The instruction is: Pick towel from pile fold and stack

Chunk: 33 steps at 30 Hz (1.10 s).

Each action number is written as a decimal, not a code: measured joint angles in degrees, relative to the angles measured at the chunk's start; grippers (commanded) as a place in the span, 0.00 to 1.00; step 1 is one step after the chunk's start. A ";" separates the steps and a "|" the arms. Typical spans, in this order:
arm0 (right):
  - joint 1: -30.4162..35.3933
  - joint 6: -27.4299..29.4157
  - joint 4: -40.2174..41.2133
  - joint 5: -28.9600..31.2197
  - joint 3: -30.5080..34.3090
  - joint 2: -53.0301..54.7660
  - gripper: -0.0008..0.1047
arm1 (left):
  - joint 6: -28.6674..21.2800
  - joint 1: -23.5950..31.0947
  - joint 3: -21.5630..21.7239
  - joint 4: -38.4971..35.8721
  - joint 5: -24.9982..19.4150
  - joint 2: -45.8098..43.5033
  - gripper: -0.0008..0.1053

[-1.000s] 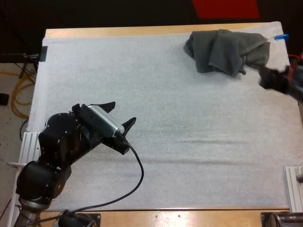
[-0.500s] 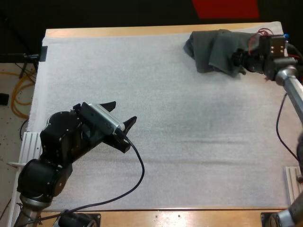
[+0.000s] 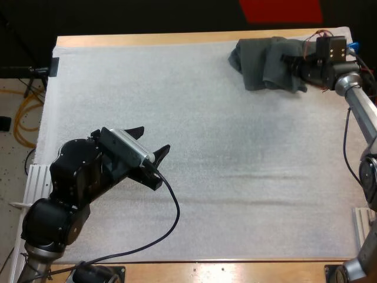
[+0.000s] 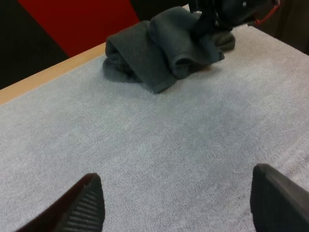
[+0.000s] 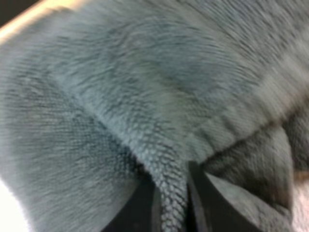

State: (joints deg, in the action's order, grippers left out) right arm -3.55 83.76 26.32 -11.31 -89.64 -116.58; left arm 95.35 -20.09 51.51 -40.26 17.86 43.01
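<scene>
**At the far right corner of the white mat [image 3: 206, 118], the right gripper [image 3: 293, 63] is pinching the crumpled towel [image 3: 268, 62]**

The crumpled towel, dark grey-green, is lying in a loose heap on the white mat, close to the mat's far edge and its right edge. Its folds are bunching up over one another, and one thick roll is drooping toward the mat's middle.

The right arm is reaching in across the mat's right edge, and the right gripper is pressing into the side of the towel that faces that edge. In the right wrist view its two black fingers [image 5: 145, 208] are squeezing a raised ridge of the cloth [image 5: 145, 106] from both sides, with the weave of the fold standing up between them. In the left wrist view the same gripper is sitting at the towel [image 4: 164, 48], on its side nearest the mat's right edge.

The left gripper [image 3: 153, 139] is hovering over the near left part of the mat, well apart from the towel. Its fingers [image 4: 87, 205] are standing spread, with bare mat [image 4: 169, 145] showing between them and nothing in their grasp. It is pointing across the mat toward the far right corner where the towel is lying.
</scene>
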 measured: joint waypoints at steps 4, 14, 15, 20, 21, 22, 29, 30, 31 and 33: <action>-0.34 6.12 0.00 0.19 0.00 7.43 0.01 | 0.00 0.00 0.00 0.17 0.00 0.00 0.59; -0.60 14.29 4.66 0.47 -0.70 31.99 0.01 | 0.04 0.00 0.00 3.93 0.03 0.00 0.59; -0.60 14.44 6.39 0.47 -0.70 34.04 0.01 | 0.17 0.00 0.00 3.72 0.44 0.00 0.59; -0.80 13.93 20.09 0.47 -0.70 40.44 0.01 | 0.28 0.00 0.00 1.59 4.30 0.00 0.59; -1.38 13.39 23.27 0.47 -0.70 40.71 0.01 | 0.28 0.00 0.00 0.87 4.59 0.00 0.59; -2.14 12.85 26.17 0.47 -0.65 40.74 0.01 | 0.28 0.00 0.00 0.23 4.74 0.00 0.59; -16.29 8.06 26.55 0.45 5.45 38.58 0.01 | 0.30 0.00 0.00 -2.74 4.96 0.00 0.59; -19.07 7.60 25.61 0.31 5.83 37.76 0.01 | 0.36 0.00 0.00 -2.85 4.96 -0.05 0.59; -21.68 7.39 24.74 -0.08 6.04 37.01 0.01 | 0.33 0.00 0.00 -2.91 5.01 -0.14 0.59; -26.09 6.76 23.37 -1.44 6.06 35.88 0.01 | 0.33 0.00 0.00 -2.91 5.10 -0.43 0.59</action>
State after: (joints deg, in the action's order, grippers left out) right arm -29.64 90.52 49.69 -12.76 -83.58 -80.70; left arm 95.67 -20.09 51.51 -43.17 22.96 42.58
